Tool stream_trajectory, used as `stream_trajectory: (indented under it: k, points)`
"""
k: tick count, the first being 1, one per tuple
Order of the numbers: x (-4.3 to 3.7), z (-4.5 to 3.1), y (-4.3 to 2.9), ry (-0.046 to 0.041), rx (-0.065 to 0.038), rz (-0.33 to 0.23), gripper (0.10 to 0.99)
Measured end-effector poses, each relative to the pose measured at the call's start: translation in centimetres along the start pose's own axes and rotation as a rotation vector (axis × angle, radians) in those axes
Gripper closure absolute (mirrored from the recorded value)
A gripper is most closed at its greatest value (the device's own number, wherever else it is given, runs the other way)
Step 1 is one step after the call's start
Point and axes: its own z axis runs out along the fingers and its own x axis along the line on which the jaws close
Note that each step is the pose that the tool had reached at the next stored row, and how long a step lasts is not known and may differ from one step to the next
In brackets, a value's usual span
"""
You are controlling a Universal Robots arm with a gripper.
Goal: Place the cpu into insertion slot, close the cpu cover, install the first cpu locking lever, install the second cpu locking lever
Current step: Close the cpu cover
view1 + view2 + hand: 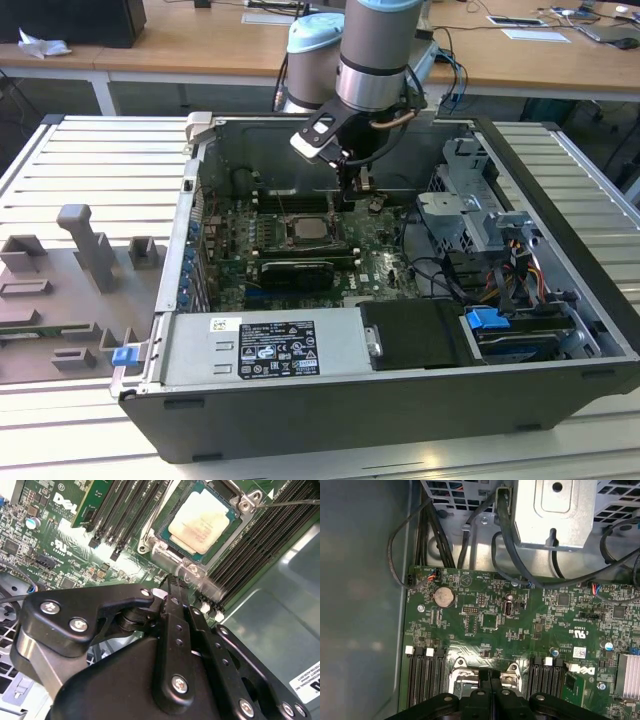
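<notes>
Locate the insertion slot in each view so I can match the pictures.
Exterior view: the insertion slot sits mid-way on the green board inside the open case, close to the pincer.
Second wrist view: insertion slot just beyond the pincer, with the pale cpu in it.
First wrist view: its silver rim beside the pincer.
Shared landmark: the long black memory slots flanking it.

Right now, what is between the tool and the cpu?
In the second wrist view, the insertion slot's silver rim lies between the tool and the cpu.
</notes>
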Motion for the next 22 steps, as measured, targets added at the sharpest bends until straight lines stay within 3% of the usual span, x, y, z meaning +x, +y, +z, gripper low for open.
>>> stream_trajectory:
  k: [22]
  points:
    - [0.13, 0.07, -1.63, 0.0, 0.0, 0.0, 0.98]
